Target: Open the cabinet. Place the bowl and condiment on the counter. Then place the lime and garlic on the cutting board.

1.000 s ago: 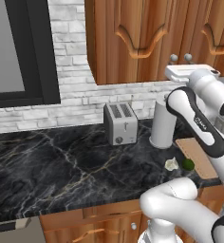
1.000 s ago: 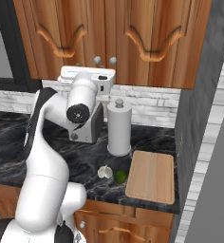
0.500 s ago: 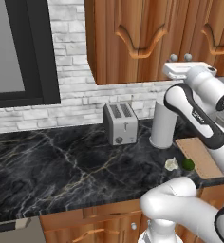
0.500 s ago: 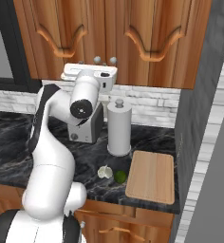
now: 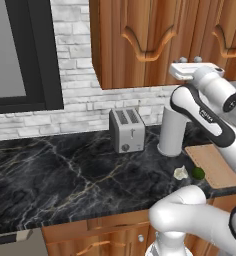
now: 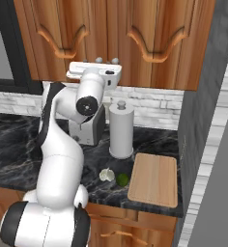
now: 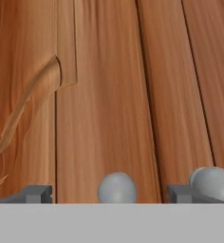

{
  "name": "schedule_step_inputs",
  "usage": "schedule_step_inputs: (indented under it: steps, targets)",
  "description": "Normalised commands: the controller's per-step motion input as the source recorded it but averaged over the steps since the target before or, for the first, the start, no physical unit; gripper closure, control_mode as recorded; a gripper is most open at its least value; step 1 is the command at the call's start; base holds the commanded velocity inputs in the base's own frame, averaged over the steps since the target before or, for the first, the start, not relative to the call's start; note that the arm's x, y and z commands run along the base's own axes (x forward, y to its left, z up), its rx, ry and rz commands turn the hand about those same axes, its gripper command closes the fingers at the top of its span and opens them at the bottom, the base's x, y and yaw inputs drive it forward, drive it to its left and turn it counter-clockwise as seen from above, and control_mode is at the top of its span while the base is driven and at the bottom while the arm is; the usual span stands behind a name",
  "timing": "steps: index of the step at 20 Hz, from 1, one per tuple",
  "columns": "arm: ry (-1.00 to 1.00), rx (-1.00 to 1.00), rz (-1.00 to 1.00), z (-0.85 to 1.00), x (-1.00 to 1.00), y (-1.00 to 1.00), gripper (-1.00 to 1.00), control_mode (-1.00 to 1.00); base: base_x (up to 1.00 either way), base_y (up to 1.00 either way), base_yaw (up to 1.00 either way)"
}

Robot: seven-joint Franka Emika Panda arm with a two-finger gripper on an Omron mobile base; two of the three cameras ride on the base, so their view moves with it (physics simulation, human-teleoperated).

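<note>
**Hand view: gripper lined up on a cabinet knob**

Hand view showed the gripper [image 7: 102,193] right up against the cabinet [image 7: 109,95], with its two dark tips spread wide and holding nothing. A round grey knob [image 7: 116,187] sat between the tips. A second knob [image 7: 213,182] sat just past the right tip. The wood was smooth and reddish-brown, with a curved raised panel on the left.

Left base view, going left to right, showed a dark window frame [image 5: 37,55], a white brick wall [image 5: 85,115], and a silver boxy toaster [image 5: 127,129] on the black counter [image 5: 65,175] with pale veins. Next came a tall white paper-towel roll [image 5: 171,131]. In front of it lay the lumpy white garlic [image 5: 180,173], close beside the round green lime [image 5: 198,173]. The flat tan cutting board [image 5: 212,164] was just beside them.

The doors were shut, so the first step, opening the cabinet, looked to be in hand. The bowl and bottle were probably inside. Next, the tips would need to squeeze the knob and pull the door out in a curve.
</note>
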Motion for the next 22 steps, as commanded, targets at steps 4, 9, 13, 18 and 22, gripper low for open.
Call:
schedule_step_inputs:
  steps: [4, 9, 13, 18, 22]
  targets:
    - [0.00, 0.00, 0.00, -0.02, 0.26, -0.01, -1.00, -1.00, 0.00, 0.00, 0.00]
    - [0.00, 0.00, 0.00, -0.05, 0.22, -0.05, -1.00, -1.00, 0.00, 0.00, 0.00]
    - [0.00, 0.00, 0.00, -0.07, 0.12, -0.25, -1.00, -1.00, 0.00, 0.00, 0.00]
    - [0.00, 0.00, 0.00, -0.04, 0.09, -0.13, -1.00, -1.00, 0.00, 0.00, 0.00]
    - [0.00, 0.00, 0.00, 0.00, 0.00, 0.00, 1.00, -1.00, 0.00, 0.00, 0.00]
